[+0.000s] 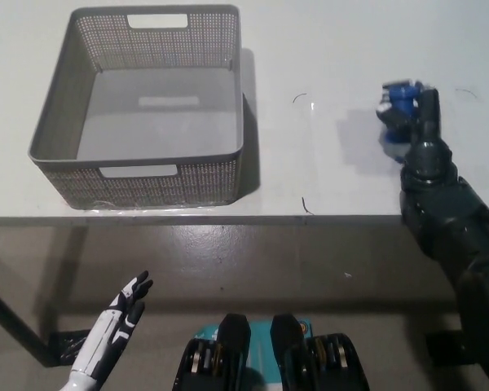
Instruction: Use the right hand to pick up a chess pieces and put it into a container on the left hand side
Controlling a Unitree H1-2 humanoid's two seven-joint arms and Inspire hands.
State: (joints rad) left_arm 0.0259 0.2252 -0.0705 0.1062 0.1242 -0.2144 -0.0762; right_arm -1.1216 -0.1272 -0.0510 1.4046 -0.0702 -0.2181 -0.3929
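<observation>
Right hand (414, 114) has its fingers closed round the blue piece (399, 102), at table's (326, 49) right, well apart from the basket (138, 98), prob. to carry it there. Left hand (118, 326) rests low w/ fingers spread, holding nothing.

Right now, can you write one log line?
right hand: shut on blue chess piece | basket: empty | left hand: open, resting low

Blue chess piece (398, 104), grey basket (138, 175)
</observation>
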